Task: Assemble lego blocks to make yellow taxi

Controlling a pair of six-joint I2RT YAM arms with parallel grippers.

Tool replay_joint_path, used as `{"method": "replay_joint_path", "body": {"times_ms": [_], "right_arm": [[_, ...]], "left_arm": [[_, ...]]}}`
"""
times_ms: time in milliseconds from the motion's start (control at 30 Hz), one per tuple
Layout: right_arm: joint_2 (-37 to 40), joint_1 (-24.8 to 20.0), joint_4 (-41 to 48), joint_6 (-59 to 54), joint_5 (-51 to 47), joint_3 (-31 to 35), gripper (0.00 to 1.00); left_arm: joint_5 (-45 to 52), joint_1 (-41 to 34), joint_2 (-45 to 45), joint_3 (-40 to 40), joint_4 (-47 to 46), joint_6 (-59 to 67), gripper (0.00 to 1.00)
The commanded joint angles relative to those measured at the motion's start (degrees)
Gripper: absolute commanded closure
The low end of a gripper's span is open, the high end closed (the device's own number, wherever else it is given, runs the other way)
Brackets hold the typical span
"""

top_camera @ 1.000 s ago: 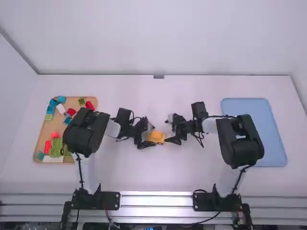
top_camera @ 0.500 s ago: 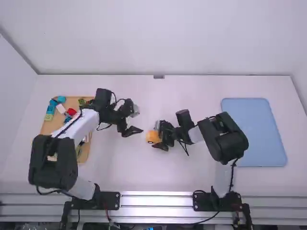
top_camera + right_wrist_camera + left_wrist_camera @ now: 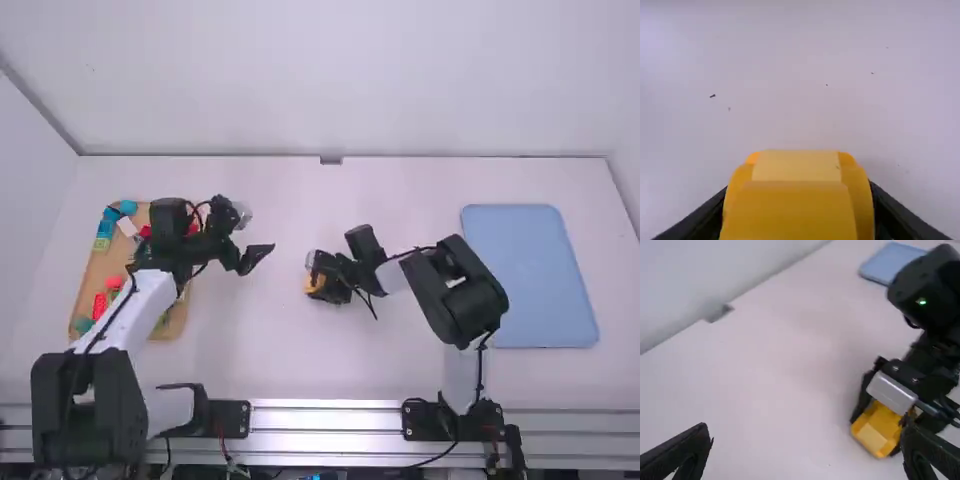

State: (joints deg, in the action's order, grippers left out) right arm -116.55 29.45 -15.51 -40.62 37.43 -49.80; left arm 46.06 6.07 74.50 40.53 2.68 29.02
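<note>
Here in the high view, the yellow-orange plastic block-built taxi body (image 3: 316, 282) sits at the middle of the frame, partly covered by the black two-finger right gripper (image 3: 320, 286), whose white-linked arm slants up from the lower right. Over left of centre, the matching black left gripper (image 3: 258, 258) is well apart from it, hanging just right of the wooden tray's far end, its own arm rising from the lower left corner. That light-brown wooden tray (image 3: 98, 272) fills the left of the frame, partly behind the arm, with loose blocks on it: a turquoise block (image 3: 128, 207) and a white block (image 3: 127, 227) in its upper part, a coral-red rounded block (image 3: 115, 282) and a teal block (image 3: 82, 325) lower down. Across on the right lies a flat pale-blue tray (image 3: 525, 270), all on the white table (image 3: 300, 360). Now the left wrist view: the left gripper (image 3: 807, 427) is released, fingers spread wide with nothing between them, and beyond it the right gripper has the yellow body pinched. Over to the right wrist view, and the right gripper (image 3: 799, 200) is grasping that yellow body, one black finger against each side, a paler yellow face showing between darker yellow sides. Whether the body touches the table, I cannot tell.
</note>
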Motion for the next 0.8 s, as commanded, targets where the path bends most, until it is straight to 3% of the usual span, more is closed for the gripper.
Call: {"method": "replay_joint_path", "body": {"times_ms": [0, 100, 200, 233, 333, 400, 467, 567, 667, 767], "right_arm": [[-0.6, -0.3, 2.7, 0.1, -3.6, -1.7, 0.53], [-0.1, -0.7, 11.5, -2.0, -10.1, -5.7, 0.58], [1.9, -1.5, 26.5, -6.7, -20.2, -11.5, 0.59], [2.0, -1.5, 27.3, -6.8, -20.9, -11.8, 0.59], [4.1, -3.5, 41.2, -6.9, -35.7, -17.7, 0.66], [4.5, -5.0, 43.7, -5.3, -39.9, -19.2, 0.69], [6.1, -9.4, 48.0, -1.4, -46.4, -20.7, 0.72], [8.2, -15.7, 50.8, 0.5, -47.7, -20.7, 0.74], [9.6, -21.0, 51.7, 0.7, -46.3, -20.7, 0.75], [12.6, -30.9, 51.6, 0.1, -39.6, -20.4, 0.75]], "left_arm": [[-7.4, 0.3, -3.1, -3.1, 3.0, -11.0, 0.01], [-11.6, 0.4, -5.0, -6.3, 7.4, -15.3, 0.01], [-14.4, 0.3, -5.5, -8.1, 10.7, -18.3, 0.01], [-14.5, 0.3, -5.5, -8.1, 10.7, -18.3, 0.01], [-14.7, 0.3, -5.5, -8.3, 10.9, -18.1, 0.01], [-14.7, 0.3, -5.5, -8.3, 10.9, -18.1, 0.01], [-16.5, 0.3, -5.5, -8.3, 11.0, -18.1, 0.01], [-18.7, 0.2, -5.5, -8.3, 11.1, -18.2, 0.01], [-19.1, 0.4, -5.5, -8.3, 11.3, -18.1, 0.01], [-19.1, 0.2, -5.5, -8.3, 12.0, -18.1, 0.01]]}}
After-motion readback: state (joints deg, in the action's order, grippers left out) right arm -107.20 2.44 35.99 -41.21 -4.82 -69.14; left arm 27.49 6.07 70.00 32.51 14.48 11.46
